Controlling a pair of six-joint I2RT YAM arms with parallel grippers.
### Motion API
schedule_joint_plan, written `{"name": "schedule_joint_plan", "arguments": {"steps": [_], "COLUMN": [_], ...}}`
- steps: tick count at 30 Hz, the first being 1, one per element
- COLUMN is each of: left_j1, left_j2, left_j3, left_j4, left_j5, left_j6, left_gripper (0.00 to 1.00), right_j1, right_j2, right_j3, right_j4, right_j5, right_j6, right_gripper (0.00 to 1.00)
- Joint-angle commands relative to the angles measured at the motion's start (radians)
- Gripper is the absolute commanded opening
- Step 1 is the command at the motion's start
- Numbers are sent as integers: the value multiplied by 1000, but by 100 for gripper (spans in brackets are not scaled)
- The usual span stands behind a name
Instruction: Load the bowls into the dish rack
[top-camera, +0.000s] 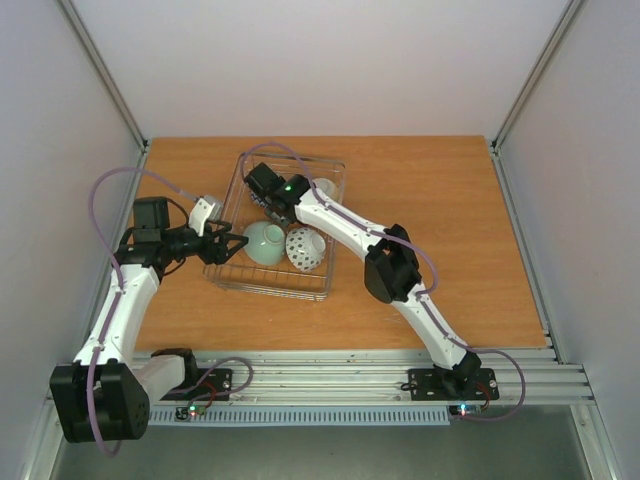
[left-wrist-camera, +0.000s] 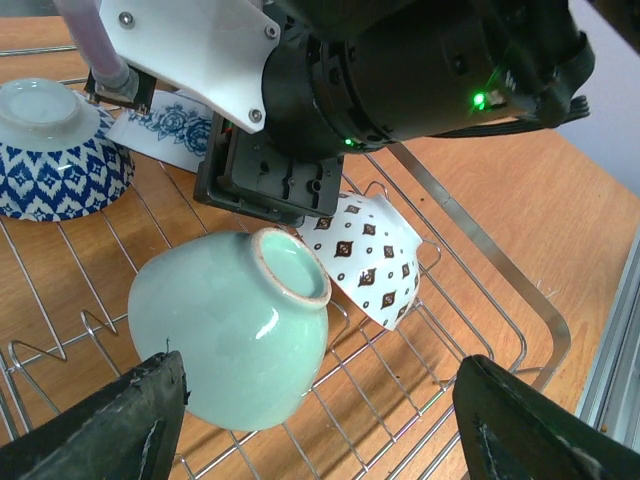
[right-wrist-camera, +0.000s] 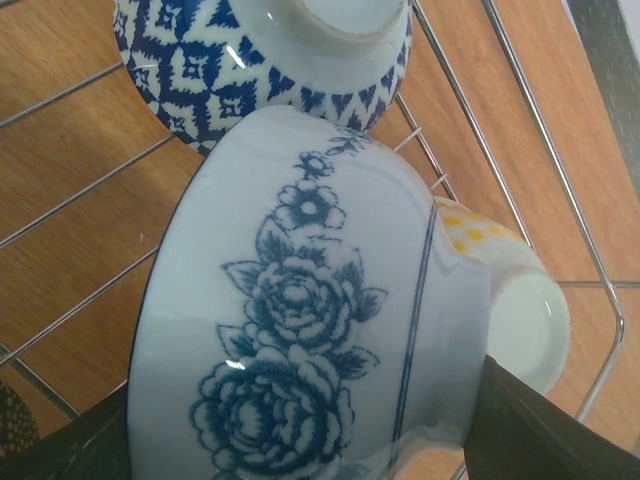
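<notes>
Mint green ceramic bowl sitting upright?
No, the mint green ceramic bowl lies tipped in the silver wire dish rack, foot ring showing.

White arm links (top-camera: 120, 310), black joints (top-camera: 392, 270), lilac cables (top-camera: 100, 195), green indicator light (top-camera: 288, 184)

Orange-brown wooden tabletop (top-camera: 450, 250), plain white walls (top-camera: 320, 60), perhaps grey floor (top-camera: 560, 445) below.

We find no word, number, label or brand that we can read in any view. The only marks are decoration on the bowls: blue roses on the rose bowl (right-wrist-camera: 300, 350), a blue-and-white lattice on the patterned bowl (right-wrist-camera: 250, 70), and dark diamonds on the speckled bowl (left-wrist-camera: 375, 255). A small green light (left-wrist-camera: 480, 98) glows on the right arm's wrist, and we see no lettering by it.
</notes>
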Motion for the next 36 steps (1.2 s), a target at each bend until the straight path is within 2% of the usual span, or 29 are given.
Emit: {"name": "schedule_joint_plan", "arguments": {"steps": [1,9,12,13,15,18,24,27,29,36], "left_j1": [5,6,6,6,5,5,5,6,5,6], "left_j2": [-5,-4,-2,-2,-2,-4,-7,-7,-8,-13], "left_j3": [-12,-13,-13,-13,-12,-13,-13,-14,-14,-14], "left_j4": [46,48,49,48,49,48,46,47,45,43], "left_j5": [0,-2,-3,-2,-2,-4,-5,-3,-1,1], "left_j6": [-1,-1,0,-1,-1,0,2,3,5,5], "left_gripper": [74,74,74,74,74,74,74,74,74,74], "right_j1": [-6,-3,-3,-3,-3,-3,-3,-3,-3,-6], "right_j2": [25,46,53,53,47,32,14,-1,-15,-53], "right_j3": [25,31,33,32,32,21,11,-5,-23,-49], "right_j4": [-2,13,15,13,6,7,10,17,29,39], "right_j5": [137,200,220,215,194,149,106,86,69,3], "right_j6": [-17,-42,-48,-44,-31,-11,0,2,3,18], "right_gripper": [1,1,5,9,29,53,72,95,99,99]}}
